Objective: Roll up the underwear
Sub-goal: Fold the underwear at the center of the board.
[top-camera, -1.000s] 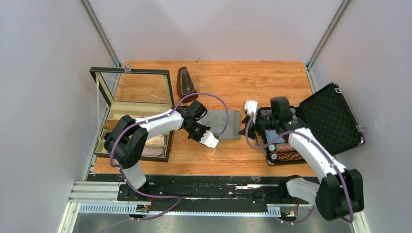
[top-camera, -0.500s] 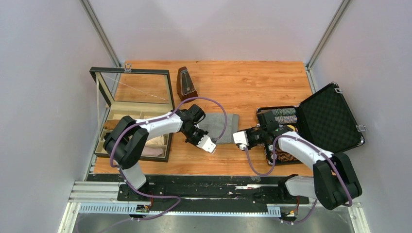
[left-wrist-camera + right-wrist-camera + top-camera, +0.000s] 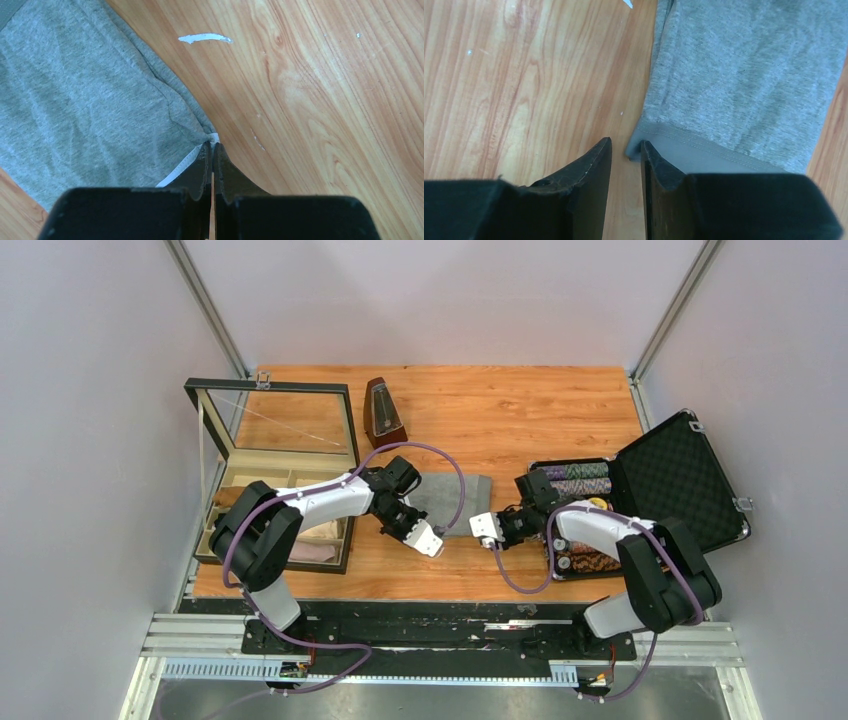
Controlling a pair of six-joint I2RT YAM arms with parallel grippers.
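Right end effector has shifted leftward to the underwear waistband corner, fingers parted; left end effector grips the hem corner.

It looked like a robotics lab test cell: pale walls on aluminium posts enclosed a wooden table, with robot arms bolted to a near metal rail.

White arms have black joints, purple cables, tapered black claw fingers.
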